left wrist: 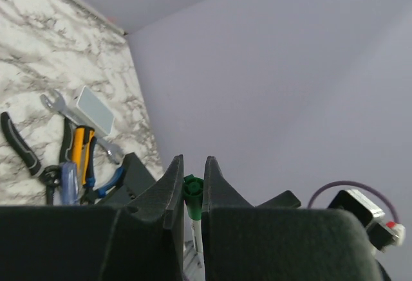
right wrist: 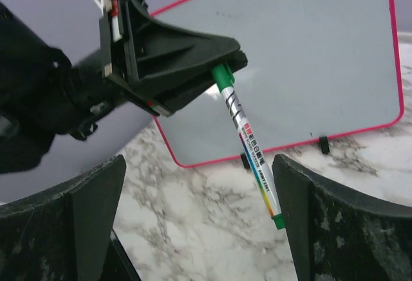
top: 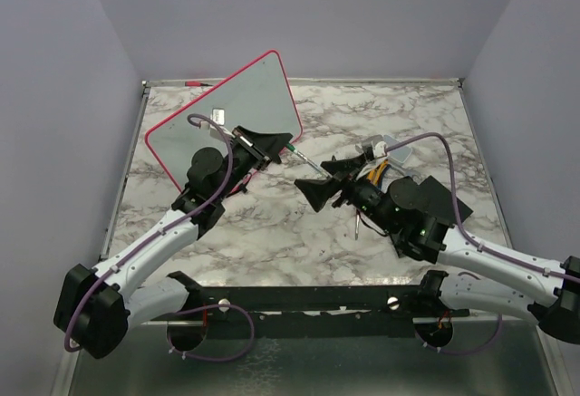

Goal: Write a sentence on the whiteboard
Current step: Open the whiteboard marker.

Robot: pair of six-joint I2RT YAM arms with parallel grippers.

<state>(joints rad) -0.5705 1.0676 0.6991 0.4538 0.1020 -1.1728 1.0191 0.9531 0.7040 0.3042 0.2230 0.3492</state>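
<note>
Fingers of the right gripper (right wrist: 198, 165) are standing wide apart around the free end of a green marker (right wrist: 248, 133); the left gripper (left wrist: 193, 168) is clamping its other end; beyond, the whiteboard (top: 245, 106) is standing tilted at the marble table's (top: 272, 242) far left

Quantities in view:
- Grippers: 2, the left gripper (left wrist: 193, 165) and the right gripper (right wrist: 198, 162).
- One whiteboard (top: 245, 111), with 2 feet (right wrist: 324, 144) showing.
- One marker (right wrist: 251, 146).
- One wrench (left wrist: 56, 104).
- One white block (left wrist: 94, 110).
- One pliers (left wrist: 80, 152), yellow-handled.
- Two black handles (left wrist: 19, 143).
- The blue-handled tools (left wrist: 67, 181) overlap, so their number cannot be told.
</note>
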